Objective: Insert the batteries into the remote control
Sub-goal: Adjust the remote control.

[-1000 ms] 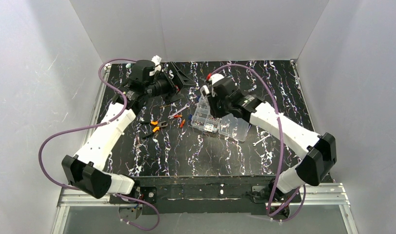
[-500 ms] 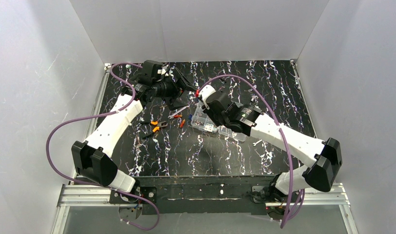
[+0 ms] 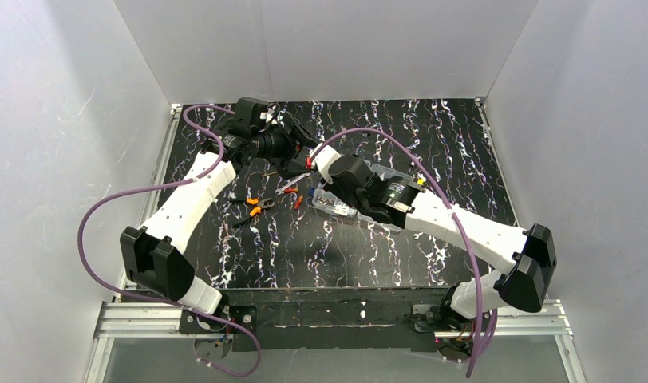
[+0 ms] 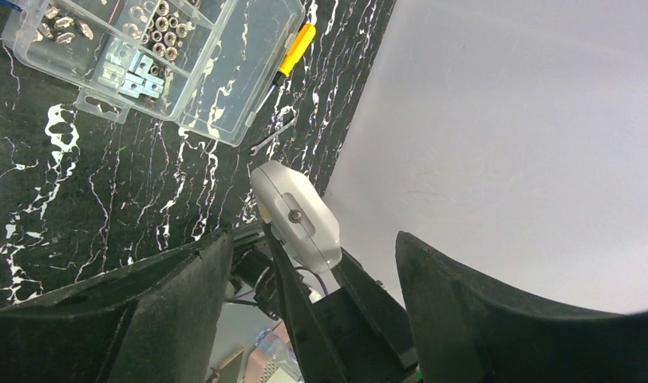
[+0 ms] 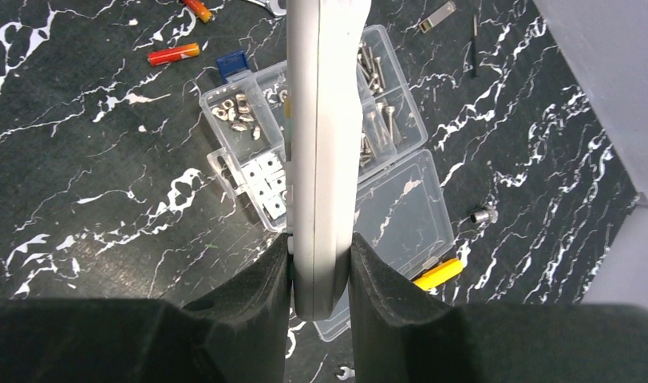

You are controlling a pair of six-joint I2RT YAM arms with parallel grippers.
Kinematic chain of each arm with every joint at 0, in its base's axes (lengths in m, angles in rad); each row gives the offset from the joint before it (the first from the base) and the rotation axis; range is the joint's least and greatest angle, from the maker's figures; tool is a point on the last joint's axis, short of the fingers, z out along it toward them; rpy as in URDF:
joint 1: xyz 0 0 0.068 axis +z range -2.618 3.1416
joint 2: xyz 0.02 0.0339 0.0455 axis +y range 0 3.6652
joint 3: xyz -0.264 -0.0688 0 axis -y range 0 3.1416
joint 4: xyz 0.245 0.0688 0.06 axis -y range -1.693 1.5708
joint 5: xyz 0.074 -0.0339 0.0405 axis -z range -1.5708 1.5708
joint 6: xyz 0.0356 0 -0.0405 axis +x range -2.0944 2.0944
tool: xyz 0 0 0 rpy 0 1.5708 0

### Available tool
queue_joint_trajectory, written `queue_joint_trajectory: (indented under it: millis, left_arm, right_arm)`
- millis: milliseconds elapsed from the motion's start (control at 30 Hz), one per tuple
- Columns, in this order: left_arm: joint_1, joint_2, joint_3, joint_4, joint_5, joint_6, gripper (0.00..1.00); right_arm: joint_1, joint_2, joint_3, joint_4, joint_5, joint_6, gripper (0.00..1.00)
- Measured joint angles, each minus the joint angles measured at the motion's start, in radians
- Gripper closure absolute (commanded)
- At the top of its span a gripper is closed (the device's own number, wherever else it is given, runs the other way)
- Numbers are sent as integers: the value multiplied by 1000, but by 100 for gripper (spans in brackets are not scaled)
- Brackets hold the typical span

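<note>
1. The desk [image 3: 464, 144], black with white veining, lies under both sets of fingers.
2. The left arm [image 3: 185, 206] reaches toward the far left. Its left fingers [image 3: 302, 137] stand spread apart, grasping nothing, with their tips close to the right fingers.
3. The right arm [image 3: 464, 227] stretches across toward them. The right fingers [image 5: 282, 267] are clenched on the remote control.
4. A clear compartment box [image 5: 401, 209] sits on the desk directly below the right fingers with its lid open. Its cells hold screws, nuts and small brackets.
5. The remote control [image 5: 321, 120] is slim and white and is seen edge-on. It is pinched by its near end between the right fingers and runs out past their tips, off the desk and above the box.
6. A yellow-handled screwdriver [image 5: 436, 274] lies at the box's edge, to the right of the right fingers.
7. A red-and-orange stick [image 5: 173, 54] lies ahead and left of those fingers, apart from the box.
8. A small metal socket [image 5: 482, 215] rests to their right.
</note>
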Motion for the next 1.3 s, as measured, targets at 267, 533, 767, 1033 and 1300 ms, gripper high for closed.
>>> queue_joint_trajectory:
  millis: [267,533,767,1033,1300]
  left_arm:
    - [-3,6,0,1,4,-13,41]
    - [-5,10,-2,20,18,-29,60]
    - [-5,10,-4,40,21,-39,74]
    - [-5,10,-33,62,23,-49,99]
    - [-5,10,-64,120,28,-51,100]
  right_arm:
    - [20,0,2,32,50,-47,99]
    - [25,0,2,50,81,-61,99]
    - [26,0,2,51,90,-62,99]
    - [35,-1,2,40,101,-74,72]
    - [38,-69,2,67,77,-47,23]
